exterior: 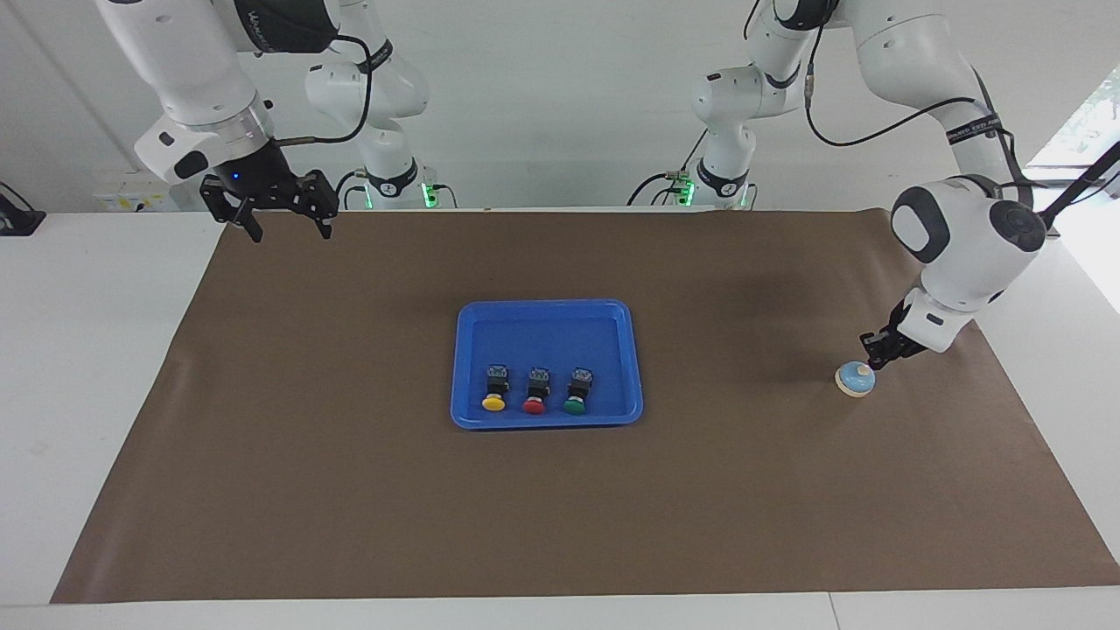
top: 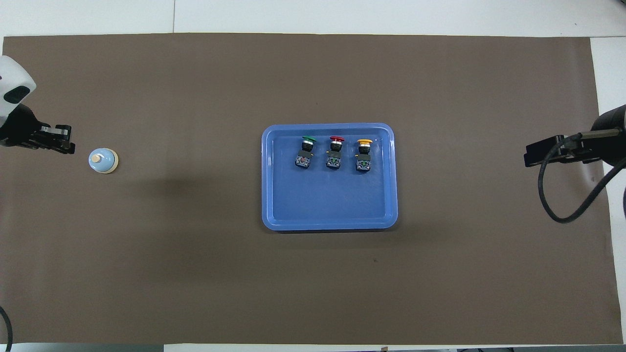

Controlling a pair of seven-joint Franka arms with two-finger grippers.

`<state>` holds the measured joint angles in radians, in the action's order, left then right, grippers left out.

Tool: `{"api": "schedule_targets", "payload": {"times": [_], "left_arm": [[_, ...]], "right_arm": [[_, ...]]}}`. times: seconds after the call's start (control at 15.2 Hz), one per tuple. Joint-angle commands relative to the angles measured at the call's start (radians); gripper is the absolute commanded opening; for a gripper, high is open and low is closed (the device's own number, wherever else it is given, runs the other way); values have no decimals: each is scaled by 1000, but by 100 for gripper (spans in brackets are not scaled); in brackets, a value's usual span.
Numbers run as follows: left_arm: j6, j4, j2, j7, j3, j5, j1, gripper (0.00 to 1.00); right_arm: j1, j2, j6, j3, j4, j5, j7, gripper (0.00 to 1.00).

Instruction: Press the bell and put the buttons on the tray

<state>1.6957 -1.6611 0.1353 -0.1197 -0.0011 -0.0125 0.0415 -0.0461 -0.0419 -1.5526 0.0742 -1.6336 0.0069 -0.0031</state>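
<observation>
While fingers unreadable, left gripper [exterior: 878, 357] beside domed bell [exterior: 855, 379] | right gripper [exterior: 282, 219] spread, waiting

Robot lab: paired arms [exterior: 201, 79], papered table [exterior: 350, 490].

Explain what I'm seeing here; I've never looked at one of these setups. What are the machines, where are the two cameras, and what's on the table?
Two white robot arms work at a table covered by a brown mat. One picture looks at them from across the table; the other looks down from above their own end.

Mid-mat sits a blue tray holding three push-buttons in a row: yellow, red, green.

Toward the left arm's end lies a small blue bell. The left hand is low, right beside it; whether they touch is unclear. It holds nothing.

The right hand waits in the air above the mat's edge nearest the robots, open and empty.
</observation>
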Motion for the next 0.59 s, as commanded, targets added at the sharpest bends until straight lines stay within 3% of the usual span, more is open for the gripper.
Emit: {"api": "schedule_targets", "payload": {"times": [0.0, 0.53], "left_arm": [[-98, -58, -120, 0, 9, 3, -11, 100], [-120, -13, -129, 11, 13, -6, -32, 100]], "right_arm": [[-17, 2, 16, 9, 4, 16, -17, 100], [-17, 2, 16, 9, 4, 16, -17, 100]]}}
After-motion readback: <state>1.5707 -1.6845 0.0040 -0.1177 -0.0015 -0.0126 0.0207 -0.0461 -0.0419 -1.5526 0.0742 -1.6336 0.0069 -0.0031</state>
